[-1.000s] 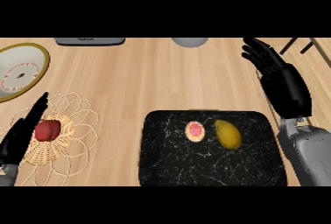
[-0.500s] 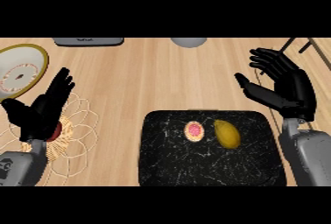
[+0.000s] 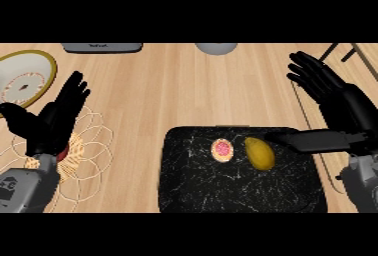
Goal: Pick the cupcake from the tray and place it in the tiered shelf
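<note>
Cupcake (image 3: pixel 223 149) on the black tray (image 3: pixel 199 190) beside a lemon (image 3: pixel 259 153), right robot hand (image 3: pixel 341 107) spread above the tray's right edge, left robot hand (image 3: pixel 50 122) spread left of the tray.

- I am seeing only one view, the head view, looking steeply down onto the wooden counter (image 3: pixel 184 90) from above.
- My left hand (image 3: pixel 52 122) and right hand (image 3: pixel 336 100) are coming in from the lower edge, so the camera is sitting close over them.
- The black tray (image 3: pixel 221 190) is filling the lower middle; a plate (image 3: pixel 26 80) is getting cut at the left edge.
</note>
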`<state>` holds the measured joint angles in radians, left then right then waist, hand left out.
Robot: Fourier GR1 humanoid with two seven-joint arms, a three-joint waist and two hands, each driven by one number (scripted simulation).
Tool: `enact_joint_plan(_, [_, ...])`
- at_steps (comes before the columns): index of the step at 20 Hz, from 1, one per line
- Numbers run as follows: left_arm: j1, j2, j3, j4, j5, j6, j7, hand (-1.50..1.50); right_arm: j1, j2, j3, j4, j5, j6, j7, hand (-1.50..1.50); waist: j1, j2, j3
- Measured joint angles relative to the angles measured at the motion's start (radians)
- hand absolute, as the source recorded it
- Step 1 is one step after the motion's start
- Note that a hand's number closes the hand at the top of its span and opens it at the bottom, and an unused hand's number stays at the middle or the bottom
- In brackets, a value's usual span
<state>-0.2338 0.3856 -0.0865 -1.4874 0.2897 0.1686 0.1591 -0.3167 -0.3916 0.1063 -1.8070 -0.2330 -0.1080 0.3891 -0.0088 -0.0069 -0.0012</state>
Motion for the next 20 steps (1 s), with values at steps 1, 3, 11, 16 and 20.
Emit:
enact_joint_plan(1, [-0.004, -0.004, -0.001, 0.003, -0.001, 0.002, 0.002, 0.00, -0.004, -0.026, 0.025, -0.014, 0.007, 0.024, 0.047, -1.50, -0.001, 0.000, -0.001])
enact_joint_plan(3, [-0.003, -0.002, -0.001, 0.001, -0.002, -0.001, 0.006, 0.00, -0.027, -0.096, 0.073, -0.040, 0.035, 0.076, 0.147, -1.50, 0.002, -0.001, -0.002])
enact_joint_plan(11, [-0.013, -0.003, 0.001, 0.013, 0.005, -0.024, 0.003, 0.00, -0.212, -0.284, 0.312, -0.093, 0.278, 0.260, 0.500, -1.50, 0.026, 0.001, -0.006])
enact_joint_plan(16, [-0.023, -0.025, -0.006, 0.016, -0.015, -0.013, 0.005, 0.00, -0.367, -0.166, 0.428, -0.022, 0.356, 0.289, 0.652, -1.50, 0.029, 0.005, -0.003])
enact_joint_plan(20, [-0.023, -0.029, 0.004, 0.018, -0.014, -0.023, 0.007, 0.00, -0.414, -0.089, 0.494, 0.025, 0.388, 0.293, 0.706, -1.50, 0.023, 0.005, -0.001])
